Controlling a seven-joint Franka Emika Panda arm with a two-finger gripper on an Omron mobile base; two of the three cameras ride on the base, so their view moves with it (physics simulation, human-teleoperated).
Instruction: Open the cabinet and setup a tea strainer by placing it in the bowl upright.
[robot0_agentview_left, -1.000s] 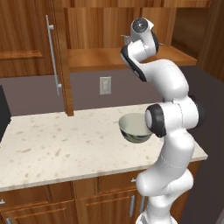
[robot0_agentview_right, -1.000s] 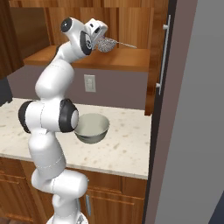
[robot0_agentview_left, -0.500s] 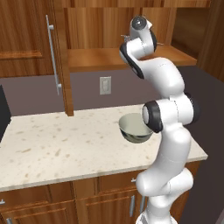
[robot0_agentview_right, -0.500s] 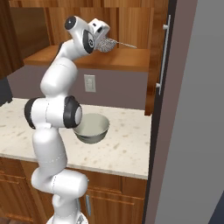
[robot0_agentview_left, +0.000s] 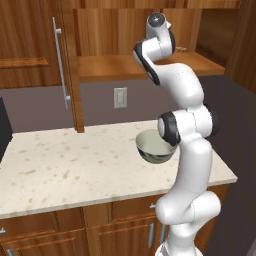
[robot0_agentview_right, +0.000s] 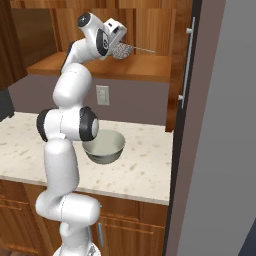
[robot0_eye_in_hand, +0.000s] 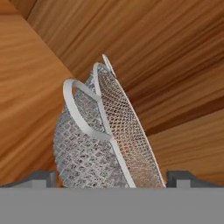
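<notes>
- Since the earlier pictures the arm has reached further into the cabinet (robot0_agentview_left: 60, 60), bringing the gripper (robot0_agentview_right: 116, 44) right up to the tea strainer (robot0_agentview_right: 121, 50); the strainer, the bowl (robot0_agentview_right: 104, 147) and the doors lie as they did.
- The cabinet stands open, so the step in hand is the grasp of the strainer; lifting it out and setting it in the bowl are not yet done.
- The jaws stand spread wide, one dark tip on each side of the mesh basket in the hand view, gripping nothing.
- The strainer (robot0_eye_in_hand: 103, 131) sits on the cabinet's wooden shelf (robot0_agentview_right: 145, 67), well above the bowl on the counter (robot0_agentview_left: 65, 170).
- In the right base view its thin wire handle runs out to the right of the basket, roughly level along the shelf: that is its long axis.
- In the hand view the rim looks tipped to one side.
- Next, I judge, the jaws must close across the basket, then lift it clear of the shelf.
</notes>
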